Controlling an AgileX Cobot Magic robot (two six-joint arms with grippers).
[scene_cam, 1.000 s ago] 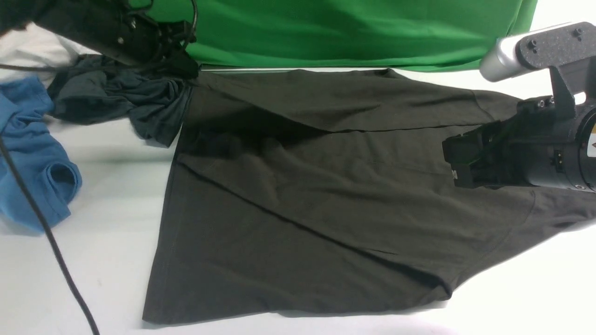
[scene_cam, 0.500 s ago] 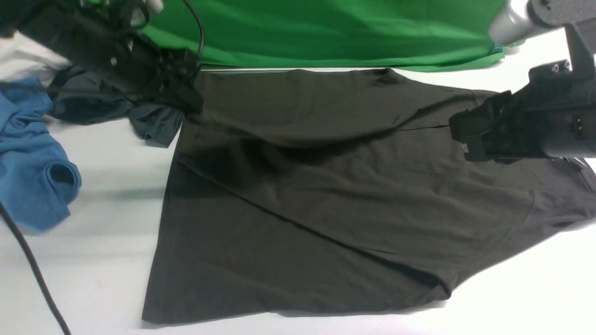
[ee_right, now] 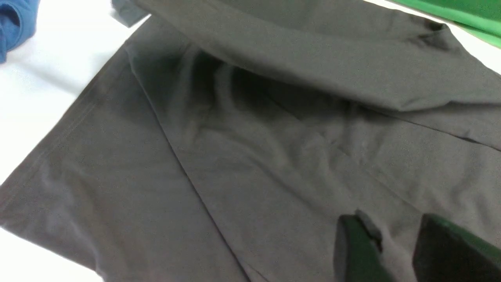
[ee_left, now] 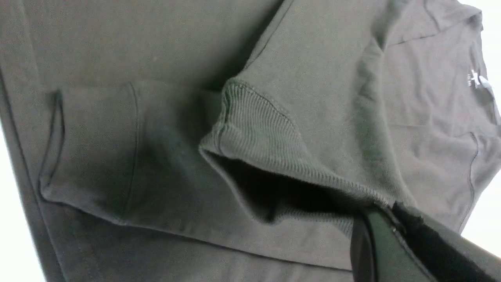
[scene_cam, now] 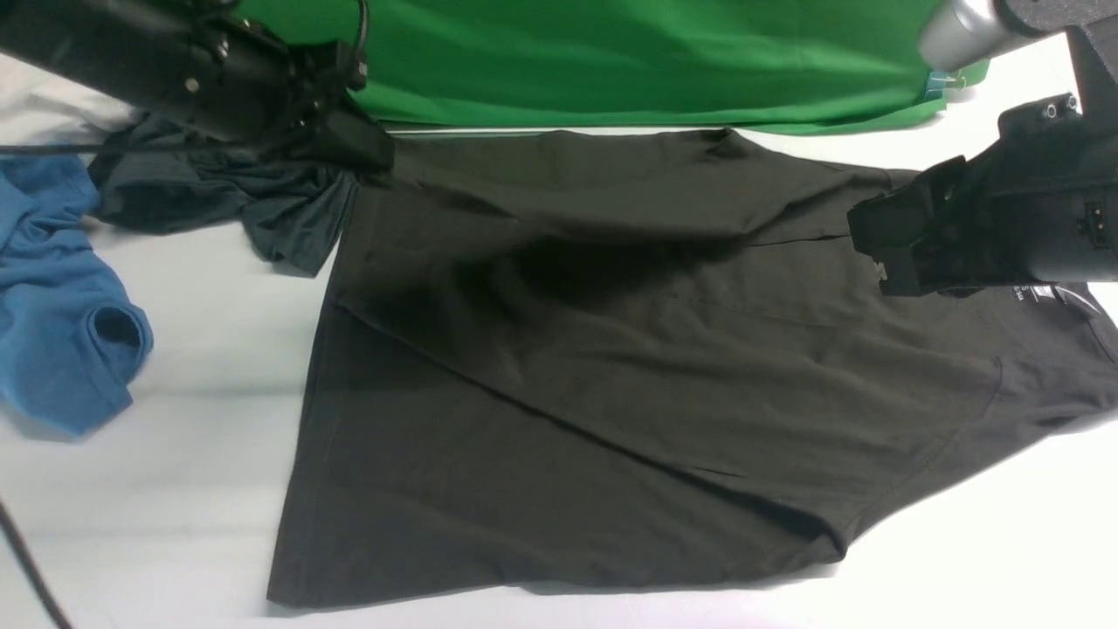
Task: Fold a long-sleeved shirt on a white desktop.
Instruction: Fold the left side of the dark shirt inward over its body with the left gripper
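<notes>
The dark brownish-olive long-sleeved shirt (scene_cam: 611,393) lies spread across the white desktop (scene_cam: 192,367), hem toward the left. My left gripper (scene_cam: 371,157) hangs at the shirt's far left corner. In the left wrist view this gripper (ee_left: 385,207) is shut on the ribbed sleeve cuff (ee_left: 258,129), and the sleeve stretches raised along the far edge, with a shadow beneath it. The white chest lettering (ee_left: 475,80) shows near the collar end. My right gripper (scene_cam: 878,253) hovers over the shirt's right part; in its wrist view the gripper (ee_right: 395,231) is open, with only cloth showing below the gap.
A blue garment (scene_cam: 61,288) and a dark slate-grey garment (scene_cam: 218,196) lie left of the shirt, the grey one just under my left arm. Bright green cloth (scene_cam: 611,61) runs along the far edge. A black cable (scene_cam: 26,568) crosses the near left corner.
My right gripper has risen. The left gripper has shifted slightly right with the cuff, and the sleeve has lifted, deepening the shadow under it.
</notes>
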